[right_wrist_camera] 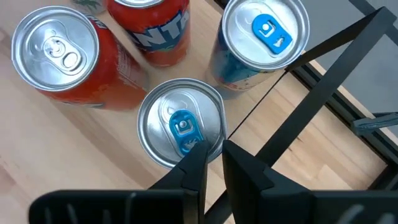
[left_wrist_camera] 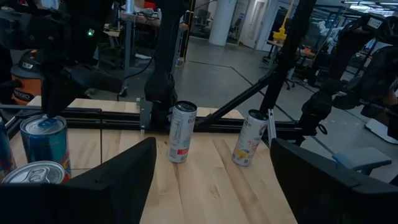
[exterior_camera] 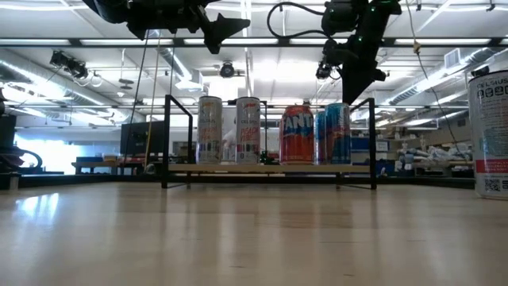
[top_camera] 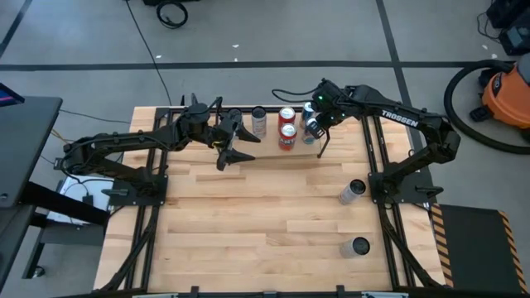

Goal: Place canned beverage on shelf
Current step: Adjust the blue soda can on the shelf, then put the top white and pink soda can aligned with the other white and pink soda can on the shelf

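Pale wooden desk [top_camera: 248, 215] under workshop lights. At top centre of the high view, the shelf [top_camera: 331, 109] holds red cans [top_camera: 286, 128] and blue cans [top_camera: 311, 126]. The right gripper [right_wrist_camera: 211, 158] grips a blue can's top, jaws nearly clenched. The left gripper [top_camera: 240, 142] hangs at the shelf's left end, jaws spread and empty. Two cans [top_camera: 354, 217] wait at lower right.

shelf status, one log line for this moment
shelf: several cans standing | right gripper: nearly shut, gripping top of blue-tab can | left gripper: open, empty, raised at shelf's left end | table: two cans left
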You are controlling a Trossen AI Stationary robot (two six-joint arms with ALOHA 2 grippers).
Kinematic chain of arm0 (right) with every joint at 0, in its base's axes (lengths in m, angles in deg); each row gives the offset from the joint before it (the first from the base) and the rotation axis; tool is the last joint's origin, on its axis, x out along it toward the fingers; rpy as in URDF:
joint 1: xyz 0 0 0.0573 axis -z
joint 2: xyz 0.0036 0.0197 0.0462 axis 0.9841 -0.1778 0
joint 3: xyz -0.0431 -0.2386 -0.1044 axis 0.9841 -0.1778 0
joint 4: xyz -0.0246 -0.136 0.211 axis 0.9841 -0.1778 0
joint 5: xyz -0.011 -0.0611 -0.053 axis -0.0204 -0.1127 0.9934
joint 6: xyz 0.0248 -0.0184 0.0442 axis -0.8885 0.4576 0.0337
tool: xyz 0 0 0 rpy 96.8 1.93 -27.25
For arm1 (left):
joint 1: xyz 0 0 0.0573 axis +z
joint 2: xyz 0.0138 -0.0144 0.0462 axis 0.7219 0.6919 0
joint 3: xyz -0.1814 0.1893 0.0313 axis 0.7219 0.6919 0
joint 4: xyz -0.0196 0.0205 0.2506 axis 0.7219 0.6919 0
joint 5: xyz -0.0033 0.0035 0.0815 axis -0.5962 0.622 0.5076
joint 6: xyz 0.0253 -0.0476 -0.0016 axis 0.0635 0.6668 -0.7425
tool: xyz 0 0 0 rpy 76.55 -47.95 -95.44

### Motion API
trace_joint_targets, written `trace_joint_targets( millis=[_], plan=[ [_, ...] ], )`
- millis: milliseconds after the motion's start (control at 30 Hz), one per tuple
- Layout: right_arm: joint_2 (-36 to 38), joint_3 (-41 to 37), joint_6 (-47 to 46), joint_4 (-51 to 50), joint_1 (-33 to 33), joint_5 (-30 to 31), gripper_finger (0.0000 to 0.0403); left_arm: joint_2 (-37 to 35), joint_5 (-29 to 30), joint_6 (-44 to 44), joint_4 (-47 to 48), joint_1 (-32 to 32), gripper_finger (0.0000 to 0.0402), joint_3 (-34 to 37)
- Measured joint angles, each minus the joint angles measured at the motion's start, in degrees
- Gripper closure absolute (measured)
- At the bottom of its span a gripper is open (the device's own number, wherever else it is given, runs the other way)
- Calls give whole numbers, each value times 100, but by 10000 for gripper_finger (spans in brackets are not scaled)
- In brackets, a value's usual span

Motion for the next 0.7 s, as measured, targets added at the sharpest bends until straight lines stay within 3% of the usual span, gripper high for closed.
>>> trace_joint_targets(
  millis=[367, 700],
  plan=[
    [73, -7, 205, 29, -36, 4, 345, 0, 0, 4, 42, 5, 86, -2],
    [638, -7, 314, -71, -228, -1, 345, 0, 3, 273, -24, 179, 86, -6]
  ],
)
